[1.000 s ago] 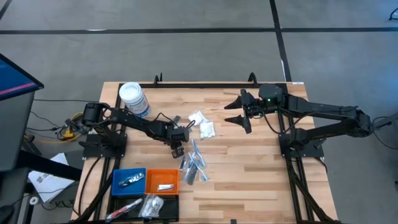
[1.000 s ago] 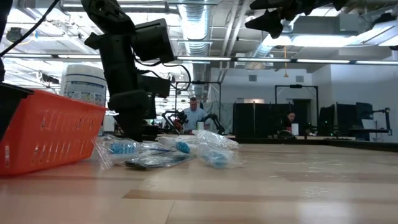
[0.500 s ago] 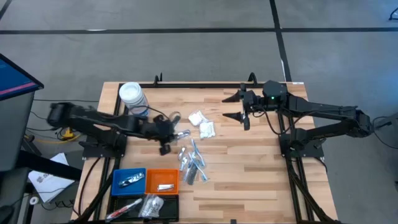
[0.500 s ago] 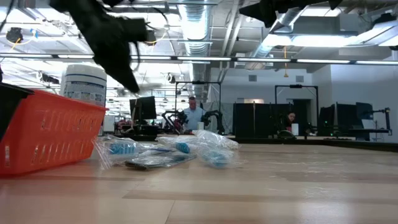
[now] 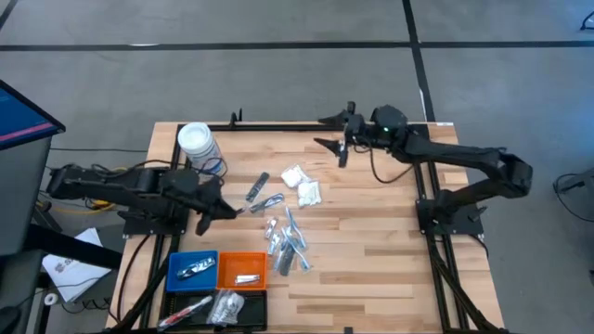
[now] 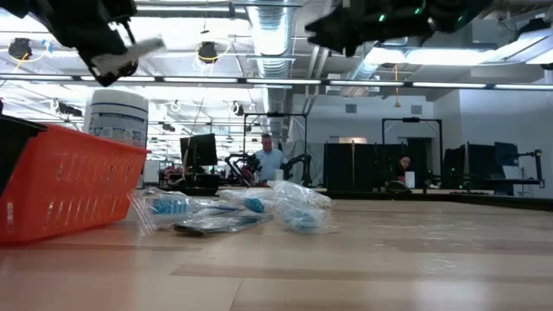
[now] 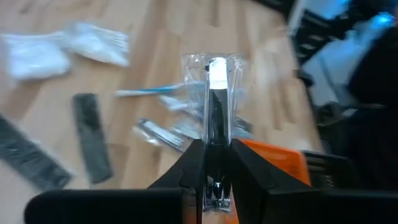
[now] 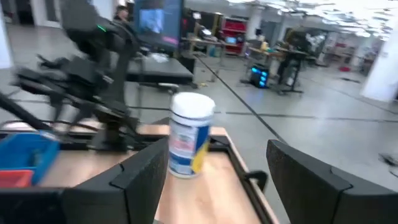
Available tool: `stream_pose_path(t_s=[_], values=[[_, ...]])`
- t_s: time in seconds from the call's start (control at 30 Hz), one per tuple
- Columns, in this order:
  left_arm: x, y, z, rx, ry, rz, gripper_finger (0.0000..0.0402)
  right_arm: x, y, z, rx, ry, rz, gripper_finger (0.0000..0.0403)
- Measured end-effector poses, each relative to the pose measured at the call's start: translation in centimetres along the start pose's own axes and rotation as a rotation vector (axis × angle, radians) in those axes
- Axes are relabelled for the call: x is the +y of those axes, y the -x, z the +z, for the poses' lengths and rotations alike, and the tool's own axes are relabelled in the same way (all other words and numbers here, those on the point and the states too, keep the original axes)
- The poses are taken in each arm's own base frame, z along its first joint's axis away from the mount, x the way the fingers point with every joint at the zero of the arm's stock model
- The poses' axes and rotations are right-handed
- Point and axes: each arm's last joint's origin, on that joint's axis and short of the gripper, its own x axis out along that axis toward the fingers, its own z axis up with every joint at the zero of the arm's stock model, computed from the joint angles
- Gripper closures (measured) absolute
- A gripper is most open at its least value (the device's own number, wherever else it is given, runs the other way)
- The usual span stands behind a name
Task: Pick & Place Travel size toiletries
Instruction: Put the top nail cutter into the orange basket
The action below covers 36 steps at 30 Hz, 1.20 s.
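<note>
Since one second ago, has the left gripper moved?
Yes. The left gripper, shut on a wrapped toiletry, has drawn back from the toiletry pile toward the jar side.

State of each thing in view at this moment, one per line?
Left gripper: shut on a wrapped toiletry, lifted off the table.
Right gripper: open, empty, raised over the table's far edge.
Jar: upright, lid on.
Orange tray: holds one item.
Blue tray: holds one item.

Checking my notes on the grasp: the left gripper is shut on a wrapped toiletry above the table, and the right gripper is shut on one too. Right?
Not quite. The left gripper is shut on a wrapped toiletry, but the right gripper is open and holds nothing; the right wrist view shows its fingers spread with only the jar beyond.
</note>
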Motion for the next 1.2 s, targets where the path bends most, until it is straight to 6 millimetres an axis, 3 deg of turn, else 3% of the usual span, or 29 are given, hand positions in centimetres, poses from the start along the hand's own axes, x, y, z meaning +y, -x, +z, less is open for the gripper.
stream_pose_path(t_s=[0.17,0.3,0.47,0.67,0.83,1.07,1.2], values=[[0.3,-0.2,-0.7,0.042,-0.028,-0.079,0.0361,-3.0,-0.9,-1.5,-0.039,-0.021,-0.096,0.0137],[0.6,-1.3,-1.1,0.109,-0.018,-0.092,0.0361,-5.3,-1.0,-1.0,-0.144,-0.076,-0.165,0.0137],[0.9,-3.3,-1.5,0.235,0.034,-0.103,0.0361,-6.5,-1.1,-1.4,-0.130,-0.097,-0.194,0.0137],[1.0,-6.5,-2.4,0.416,0.176,-0.138,0.0361,-6.5,-0.6,-0.6,-0.145,-0.103,-0.199,0.0137],[0.2,-7.8,-2.8,0.479,0.233,-0.138,0.0361,-6.0,-0.1,-0.2,-0.112,-0.117,-0.185,0.0137],[-3.5,-7.9,-0.3,0.369,0.152,-0.062,0.0361,-4.6,0.1,-0.8,0.034,-0.170,-0.141,0.0137],[-5.7,-9.0,-0.2,0.377,0.139,0.006,0.0361,-3.7,-0.1,-1.4,0.110,-0.202,-0.109,0.0137]])
